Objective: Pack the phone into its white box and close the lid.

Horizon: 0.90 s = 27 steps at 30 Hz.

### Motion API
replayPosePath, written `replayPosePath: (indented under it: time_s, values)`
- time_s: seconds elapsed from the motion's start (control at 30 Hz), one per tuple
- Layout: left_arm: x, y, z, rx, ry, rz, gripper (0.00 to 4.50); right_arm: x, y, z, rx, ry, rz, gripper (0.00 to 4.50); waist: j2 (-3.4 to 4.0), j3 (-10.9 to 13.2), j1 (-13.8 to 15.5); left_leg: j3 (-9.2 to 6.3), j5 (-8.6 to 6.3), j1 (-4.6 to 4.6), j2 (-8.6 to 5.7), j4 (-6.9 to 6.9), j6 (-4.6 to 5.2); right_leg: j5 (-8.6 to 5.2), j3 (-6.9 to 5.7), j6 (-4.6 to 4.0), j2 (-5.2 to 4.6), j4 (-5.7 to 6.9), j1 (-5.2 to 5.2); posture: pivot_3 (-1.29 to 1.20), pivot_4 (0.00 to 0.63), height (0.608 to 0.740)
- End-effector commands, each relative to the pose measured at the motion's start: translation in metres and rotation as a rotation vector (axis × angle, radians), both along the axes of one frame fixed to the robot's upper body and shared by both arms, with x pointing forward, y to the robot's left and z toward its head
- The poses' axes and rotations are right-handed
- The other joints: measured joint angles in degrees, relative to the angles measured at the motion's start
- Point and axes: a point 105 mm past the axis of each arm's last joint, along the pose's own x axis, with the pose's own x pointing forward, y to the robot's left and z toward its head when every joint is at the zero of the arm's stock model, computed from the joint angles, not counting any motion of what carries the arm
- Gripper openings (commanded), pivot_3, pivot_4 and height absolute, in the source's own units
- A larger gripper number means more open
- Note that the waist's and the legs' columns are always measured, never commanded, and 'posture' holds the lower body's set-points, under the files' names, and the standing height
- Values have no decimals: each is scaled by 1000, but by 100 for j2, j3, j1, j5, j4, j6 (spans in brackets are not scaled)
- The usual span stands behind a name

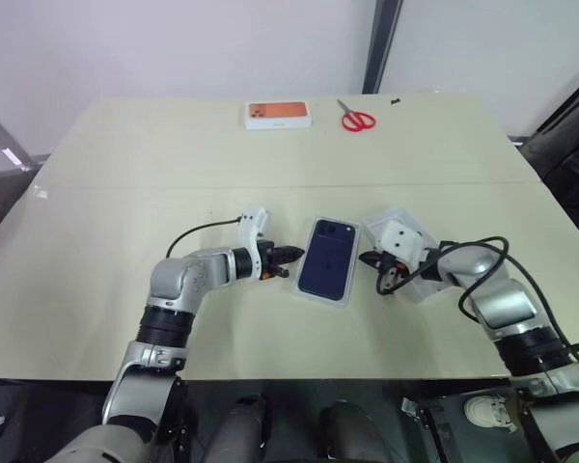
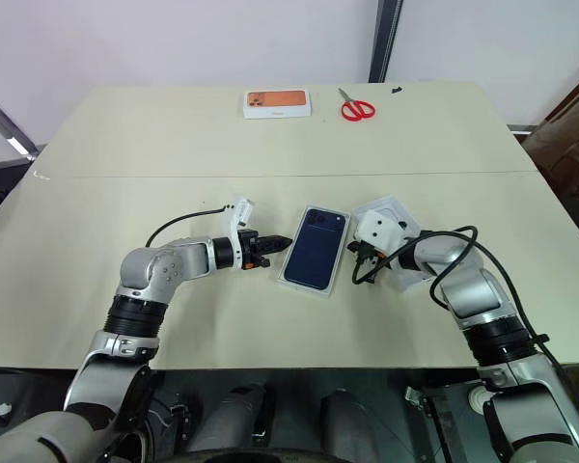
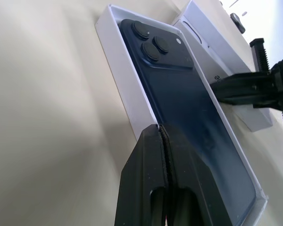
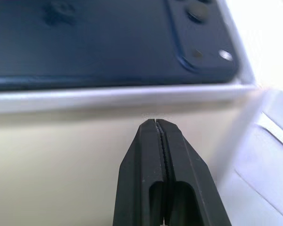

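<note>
The phone lies in the white box, between two closed, empty grippers, left gripper and right gripper. The lid sits just right of the box under the right arm; a sideways nudge from either gripper may skid the light box across the counter

Even overhead light is brightening the table; no glare is streaking the phone, its near end showing clearly.
</note>
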Motion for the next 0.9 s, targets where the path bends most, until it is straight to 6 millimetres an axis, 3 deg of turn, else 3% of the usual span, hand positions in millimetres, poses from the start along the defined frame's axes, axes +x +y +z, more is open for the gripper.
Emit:
replayPosePath:
  time_s: [0.03, 0.43, 0.77, 0.9]
  values:
    - [-2, -10, 10, -19, -35, -39, 62, 2, -1, 15, 16, -60, -4, 0, 0, 0, 4, 0, 0, 0, 0, 0, 0, 0, 0, 0, 0, 0, 0, 0, 150, 734]
    - [-12, -10, 12, -33, -27, -54, 62, 18, 30, 19, 60, -105, 48, 0, -1, 0, -37, 0, 0, 0, 2, 0, 0, 0, 1, 0, 3, 0, -3, 0, 150, 734]
    - [-16, -5, 11, -36, -26, -28, 62, 21, 27, 16, 39, -112, 50, 0, 0, 0, -99, -1, 1, 1, 3, 0, -1, 0, 0, 0, 4, 1, -2, 0, 150, 734]
    - [-9, 5, 19, -29, -67, 6, 62, 21, 22, 30, 83, -144, 28, 0, 0, 0, -99, -1, 1, 1, 3, 0, -1, 0, 0, 0, 4, 1, -2, 0, 150, 734]
